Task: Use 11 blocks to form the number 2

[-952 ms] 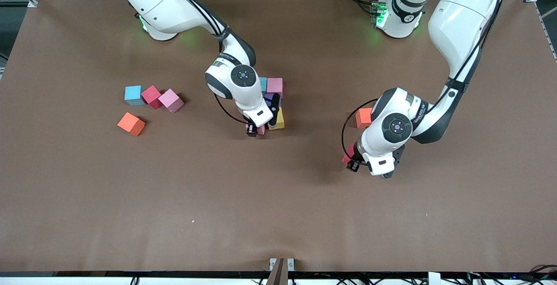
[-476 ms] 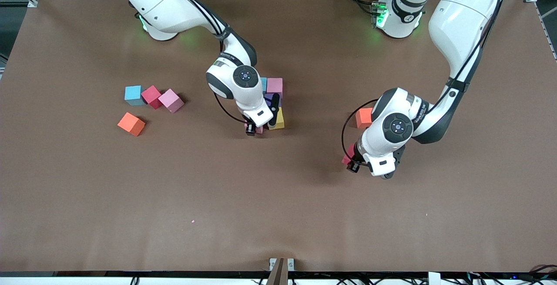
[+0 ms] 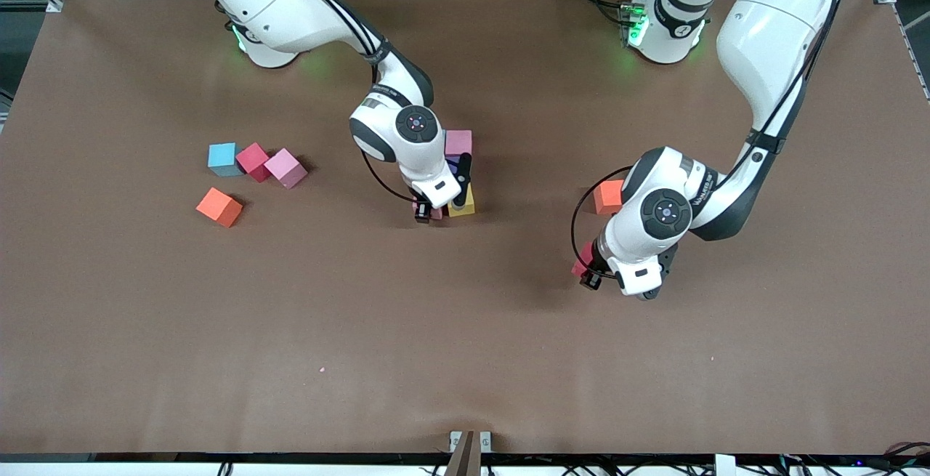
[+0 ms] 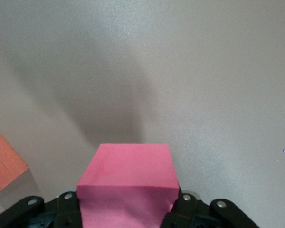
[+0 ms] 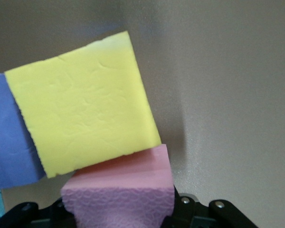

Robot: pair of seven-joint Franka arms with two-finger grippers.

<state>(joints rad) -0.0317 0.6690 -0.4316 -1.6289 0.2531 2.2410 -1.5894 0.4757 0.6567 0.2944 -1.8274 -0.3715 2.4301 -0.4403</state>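
Pink block (image 5: 118,190) sits clamped in the right gripper (image 3: 429,213), touching the yellow block (image 3: 463,202); the left gripper (image 3: 590,272) grips a red block (image 4: 128,183) above the table (image 3: 465,331).

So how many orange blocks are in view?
2. One orange block lies near the loose blocks toward the right arm's end; the other sits beside the left arm's wrist. The arms may hide more.

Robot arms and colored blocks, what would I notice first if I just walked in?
Probably the two big white arms, each holding a block. The right gripper, shut on a pink block, is beside the yellow block of a small cluster mid-table. The left gripper grips a red block, near an orange block; four loose blocks lie toward the right arm's end.
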